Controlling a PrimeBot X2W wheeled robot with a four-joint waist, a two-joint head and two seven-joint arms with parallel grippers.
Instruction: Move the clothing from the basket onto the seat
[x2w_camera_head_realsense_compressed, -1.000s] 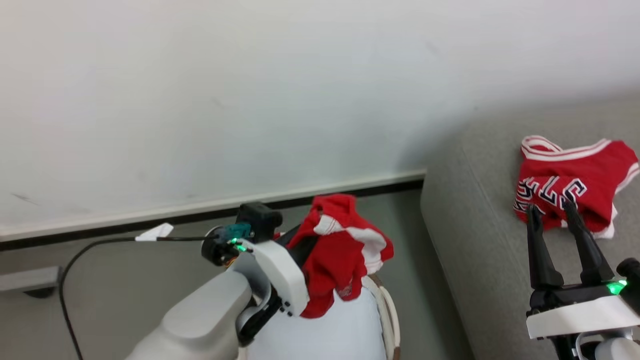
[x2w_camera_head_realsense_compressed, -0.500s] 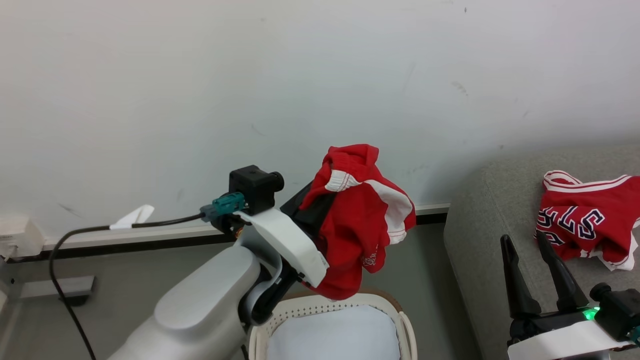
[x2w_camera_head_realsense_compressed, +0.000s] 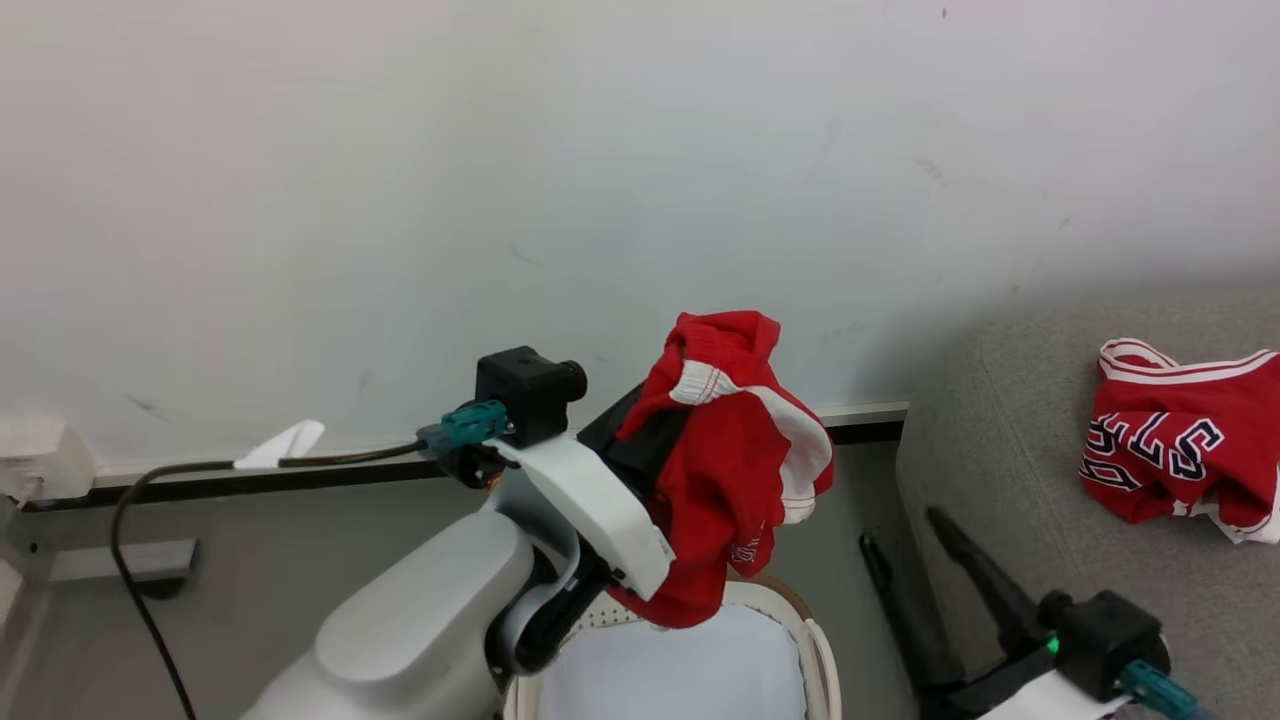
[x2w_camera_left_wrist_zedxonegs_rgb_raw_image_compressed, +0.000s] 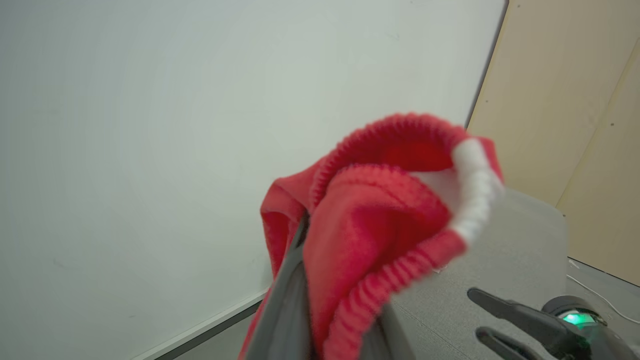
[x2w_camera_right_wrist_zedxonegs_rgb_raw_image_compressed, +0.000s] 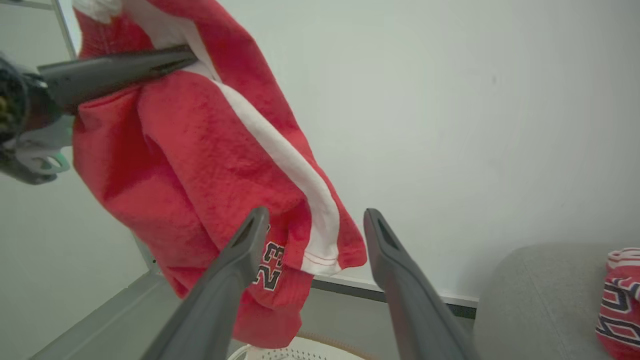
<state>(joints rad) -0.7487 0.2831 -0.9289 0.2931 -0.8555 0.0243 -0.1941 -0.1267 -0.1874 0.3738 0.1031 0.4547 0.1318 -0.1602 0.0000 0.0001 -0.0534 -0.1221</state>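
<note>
As things stand: the striped red shorts (x2w_camera_head_realsense_compressed: 735, 480) hang above the basket (x2w_camera_head_realsense_compressed: 815, 650), and the lettered jersey (x2w_camera_head_realsense_compressed: 1170, 450) already lies on the sofa (x2w_camera_head_realsense_compressed: 1000, 420).
Left pincer (x2w_camera_right_wrist_zedxonegs_rgb_raw_image_compressed: 185, 56): pressed together on a fold near the top of the shorts, with most of the cloth dangling below.
Right pincer (x2w_camera_head_realsense_compressed: 902, 530): spread and empty, low beside the sofa's near corner, pointing towards the hanging cloth.
Step in hand: by my reading, the handover from the left pincer to the right, with the last of the two garments.
Doing it well: keep the height, since the lowest fold hangs just over the basket rim. Hold steady, because a small pinch of fabric could slip on a jerk. Let go only once the right pincer has closed on the cloth.
Edges: the sofa's rounded side falls away to the floor, so cloth dropped on that curve would likely slide off.
Open room: bare grey cushion lies in front of the jersey. The wall (x2w_camera_head_realsense_compressed: 600, 150) stands close behind. The right pincer is moving in towards the cloth, so holding it still looks safest.
</note>
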